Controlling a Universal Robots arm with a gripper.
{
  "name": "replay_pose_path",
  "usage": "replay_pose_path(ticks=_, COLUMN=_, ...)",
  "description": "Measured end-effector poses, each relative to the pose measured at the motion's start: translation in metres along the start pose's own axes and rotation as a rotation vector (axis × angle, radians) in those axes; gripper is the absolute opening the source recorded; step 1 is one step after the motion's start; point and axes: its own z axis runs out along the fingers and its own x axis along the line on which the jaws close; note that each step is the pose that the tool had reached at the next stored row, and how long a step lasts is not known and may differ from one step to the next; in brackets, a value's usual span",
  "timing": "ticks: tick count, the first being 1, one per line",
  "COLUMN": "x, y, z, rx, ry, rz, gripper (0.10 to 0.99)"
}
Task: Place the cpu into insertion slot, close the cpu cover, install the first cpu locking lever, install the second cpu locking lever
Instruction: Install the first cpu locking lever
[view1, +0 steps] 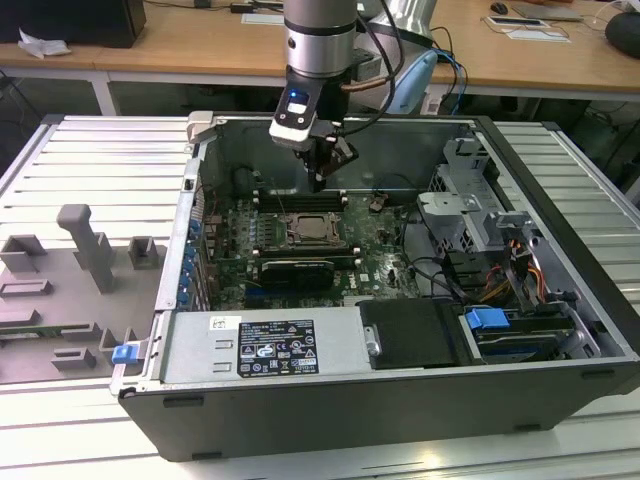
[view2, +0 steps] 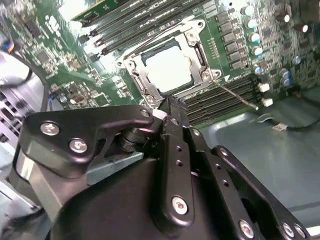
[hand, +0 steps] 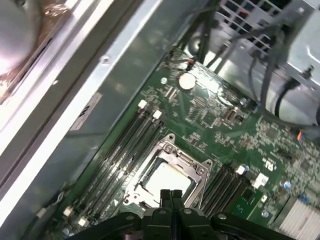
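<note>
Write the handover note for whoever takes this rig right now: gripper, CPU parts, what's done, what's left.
Gripper: fingers together, holding nothing, poised close by the socket's edge.
The cpu sits in the insertion slot. The cpu cover lies flat over it, and the chip shows through the window.
Done: chip placed, cover closed.
Left: both locking levers. One lever juts out over the memory slots and looks unlatched. I cannot tell how the other stands.
</note>
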Motion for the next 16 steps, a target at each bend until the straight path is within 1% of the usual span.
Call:
replay_pose_path(ticks=1, x=0.0, y=0.0, z=0.0, rx=0.0, ry=0.0008, rz=-0.018, gripper=0.106)
replay_pose_path(ticks=2, x=0.0, y=0.0, z=0.0, rx=-0.001, ry=0.0023, rz=-0.051, gripper=0.106)
replay_pose_path(ticks=4, x=0.0, y=0.0, z=0.0001, rx=-0.002, ry=0.0041, rz=-0.09, gripper=0.106)
replay_pose_path(ticks=5, x=0.0, y=0.0, z=0.0001, rx=-0.003, ry=0.0057, rz=-0.126, gripper=0.106)
replay_pose_path(ticks=11, x=0.0, y=0.0, z=0.0001, rx=-0.006, ry=0.0104, rz=-0.229, gripper=0.106)
replay_pose_path(ticks=12, x=0.0, y=0.0, z=0.0001, rx=-0.006, ry=0.0116, rz=-0.255, gripper=0.106)
replay_pose_path(ticks=16, x=0.0, y=0.0, z=0.0002, rx=-0.008, ry=0.015, rz=-0.328, gripper=0.106)
